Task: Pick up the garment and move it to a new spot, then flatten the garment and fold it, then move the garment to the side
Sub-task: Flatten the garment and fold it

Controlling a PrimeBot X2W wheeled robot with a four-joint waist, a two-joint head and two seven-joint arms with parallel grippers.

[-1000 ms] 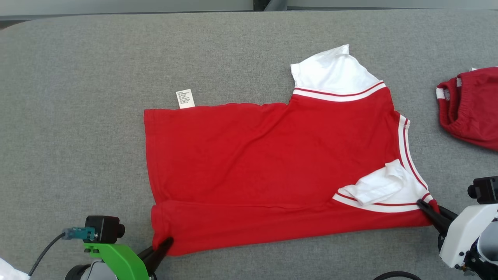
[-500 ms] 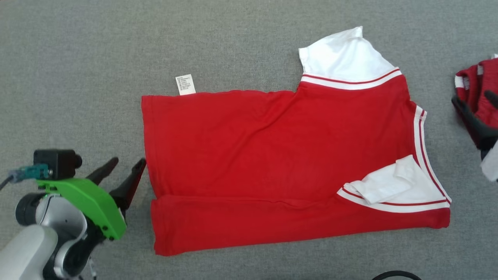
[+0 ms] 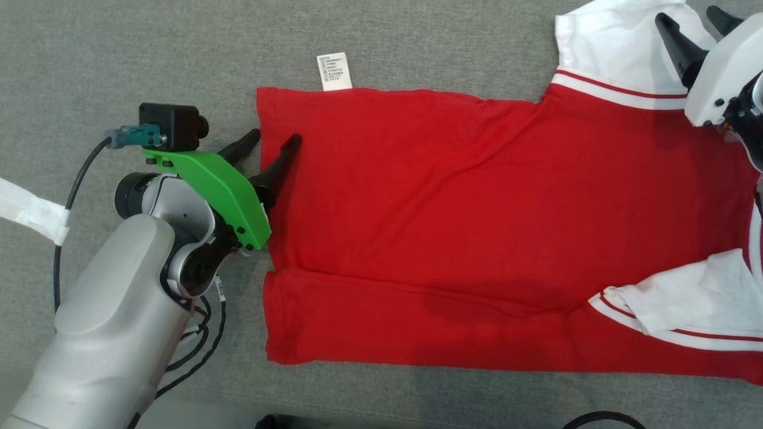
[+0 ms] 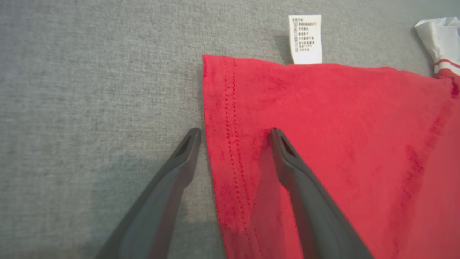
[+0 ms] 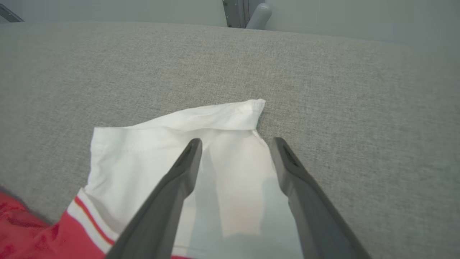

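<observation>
The garment (image 3: 465, 220) is a red T-shirt with white striped sleeves, lying flat on the grey table with its near long edge folded over. My left gripper (image 3: 275, 139) is open over the shirt's left hem (image 4: 230, 144), one finger above the red cloth and one above the table. My right gripper (image 3: 691, 21) is open over the far white sleeve (image 5: 172, 144), nothing held. A white care label (image 3: 334, 72) sticks out past the far edge. The near white sleeve (image 3: 691, 304) lies crumpled at the lower right.
Grey fabric table (image 3: 149, 53) spreads to the left and beyond the shirt. Its far edge (image 5: 143, 23) appears in the right wrist view, with a wall and a metal post behind. Black cables (image 3: 202, 339) trail beside my left arm.
Both grippers have opened and let go of the shirt's near edge. They have moved to the far side, the left to the hem, the right over the far sleeve. The camera has shifted too.
</observation>
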